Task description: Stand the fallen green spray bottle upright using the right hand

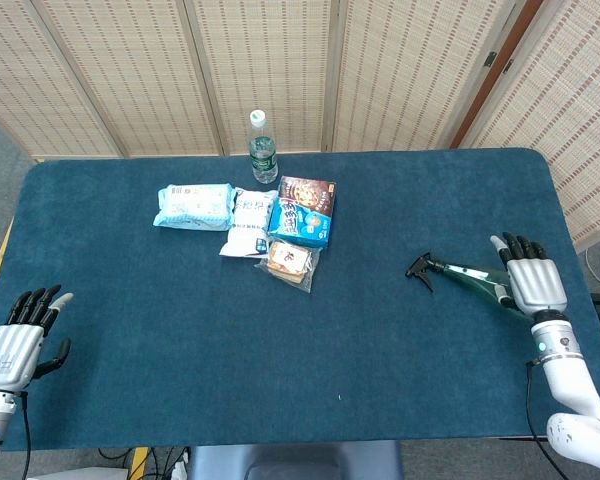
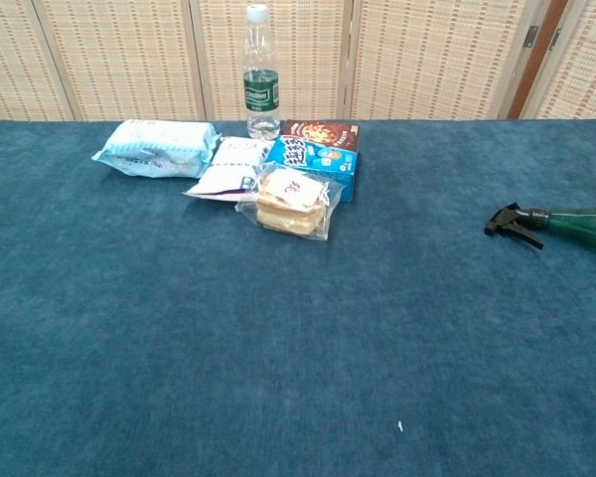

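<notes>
The green spray bottle (image 1: 467,276) lies on its side at the table's right, its black trigger head (image 1: 421,268) pointing left. The chest view shows the same bottle (image 2: 574,225) cut off by the right edge. My right hand (image 1: 527,282) is over the bottle's rear end with its fingers spread, hiding that part; whether it touches the bottle cannot be seen. My left hand (image 1: 20,335) hovers by the table's near left corner, fingers apart and empty. Neither hand appears in the chest view.
A clear water bottle (image 1: 262,146) stands at the table's far edge. In front of it lie a pale blue wipes pack (image 1: 194,206), a white pouch (image 1: 248,224), a blue snack box (image 1: 304,212) and bagged bread (image 1: 288,260). The table's right edge (image 1: 572,270) is close to my right hand.
</notes>
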`<state>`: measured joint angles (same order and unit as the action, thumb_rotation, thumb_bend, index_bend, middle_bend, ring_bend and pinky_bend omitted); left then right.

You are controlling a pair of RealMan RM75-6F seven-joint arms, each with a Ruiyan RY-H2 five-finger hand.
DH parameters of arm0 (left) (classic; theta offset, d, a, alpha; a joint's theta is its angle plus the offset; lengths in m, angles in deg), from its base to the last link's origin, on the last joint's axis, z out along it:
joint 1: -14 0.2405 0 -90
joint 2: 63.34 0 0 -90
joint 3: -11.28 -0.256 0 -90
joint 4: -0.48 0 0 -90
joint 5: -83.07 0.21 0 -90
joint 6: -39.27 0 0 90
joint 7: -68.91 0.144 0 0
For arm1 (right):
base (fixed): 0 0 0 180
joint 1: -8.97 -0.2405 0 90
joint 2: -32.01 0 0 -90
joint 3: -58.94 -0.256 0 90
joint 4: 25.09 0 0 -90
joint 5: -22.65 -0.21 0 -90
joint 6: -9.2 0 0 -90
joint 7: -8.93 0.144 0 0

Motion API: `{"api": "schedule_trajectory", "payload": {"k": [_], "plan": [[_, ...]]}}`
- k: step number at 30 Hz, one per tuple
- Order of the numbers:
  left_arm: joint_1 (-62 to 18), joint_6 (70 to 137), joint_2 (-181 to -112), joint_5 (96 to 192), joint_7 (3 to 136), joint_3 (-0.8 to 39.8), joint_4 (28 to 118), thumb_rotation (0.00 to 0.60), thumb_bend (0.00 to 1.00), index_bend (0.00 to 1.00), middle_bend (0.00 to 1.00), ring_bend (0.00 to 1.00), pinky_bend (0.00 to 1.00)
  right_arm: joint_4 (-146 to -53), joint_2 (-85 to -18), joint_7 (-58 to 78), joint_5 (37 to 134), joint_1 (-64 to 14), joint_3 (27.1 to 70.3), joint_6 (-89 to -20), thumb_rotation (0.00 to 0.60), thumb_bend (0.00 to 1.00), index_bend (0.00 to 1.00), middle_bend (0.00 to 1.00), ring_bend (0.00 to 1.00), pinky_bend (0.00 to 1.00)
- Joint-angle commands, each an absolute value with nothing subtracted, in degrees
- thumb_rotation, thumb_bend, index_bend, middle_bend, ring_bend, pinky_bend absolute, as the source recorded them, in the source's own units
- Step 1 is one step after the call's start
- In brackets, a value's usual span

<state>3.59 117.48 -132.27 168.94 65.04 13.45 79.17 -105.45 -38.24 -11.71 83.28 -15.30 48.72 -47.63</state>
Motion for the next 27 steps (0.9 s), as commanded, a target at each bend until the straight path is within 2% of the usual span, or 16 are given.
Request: {"api": "schedule_trajectory", "payload": {"k": [1,13,27], "plan": [[3.74,117.84,-132.61,169.36,63.86,13.13,78.14,0.600,0.45,0.12,0.07,0.00,0.00,-105.42,-39.44,-13.19,81.82,-16.21,48.79,-47.35,0.600,0.33,0.05,0.06,0.00,0.12],[4.24,118.89,-133.07,170.02,61.00,12.56,75.53,0.600,0.45,0.12,0.07,0.00,0.00,-104.41,-42.11,-16.81,79.44,-18.59,49.28,-46.97,0.600,0.32,0.05,0.06,0.00,0.12],[4.49,118.75,-133.26,170.01,59.24,12.02,73.60,0.600,0.45,0.12,0.07,0.00,0.00,-100.60,-46.25,-14.83,78.99,-18.75,50.53,-46.80,0.600,0.31,0.05,0.07,0.00,0.12]]}}
